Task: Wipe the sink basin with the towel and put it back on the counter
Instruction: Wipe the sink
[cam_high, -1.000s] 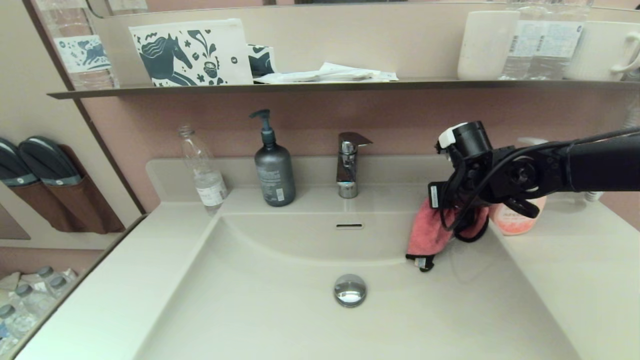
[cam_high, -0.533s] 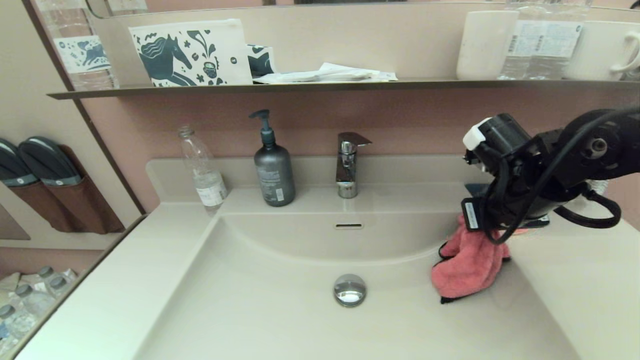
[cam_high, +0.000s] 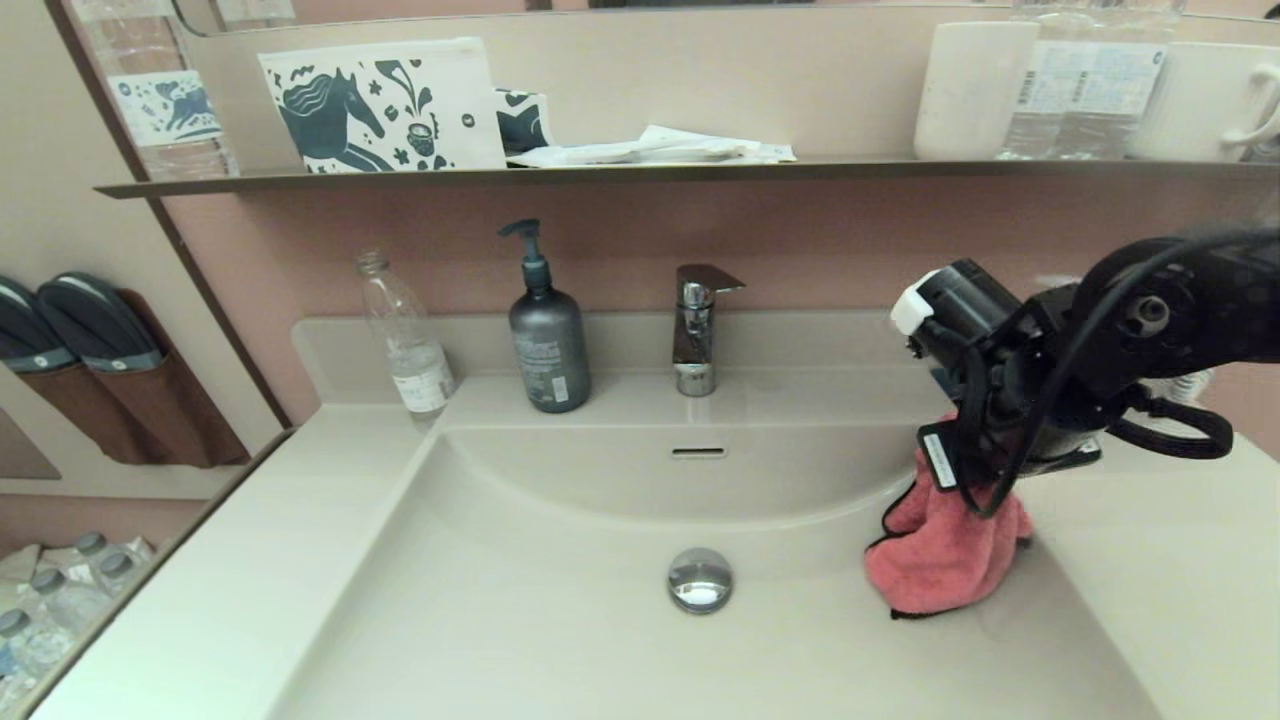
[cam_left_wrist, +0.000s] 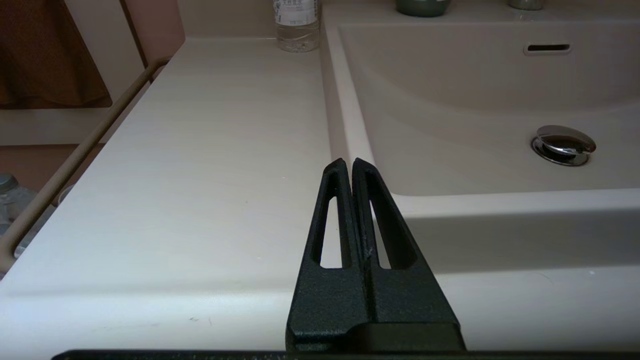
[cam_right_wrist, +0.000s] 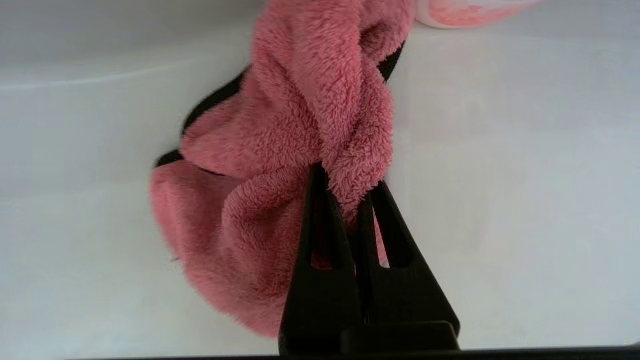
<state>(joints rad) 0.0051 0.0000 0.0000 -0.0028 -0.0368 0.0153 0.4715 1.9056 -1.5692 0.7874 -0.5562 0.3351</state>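
towel dragged right and nearer, from under the far wall to the basin's right side

right end effector (cam_high: 985, 490) is clamped on a top fold of the towel (cam_high: 940, 560), which hangs straight below it, long axis up-down, its lower bunch seemingly touching the right slope of the sink basin (cam_high: 560, 620). bare desk (cam_high: 1150, 560) lies just right of the towel, so the put-back likely goes up and right. left end effector (cam_left_wrist: 348, 167), pressed together on nothing, is parked over the near left desk, well apart.
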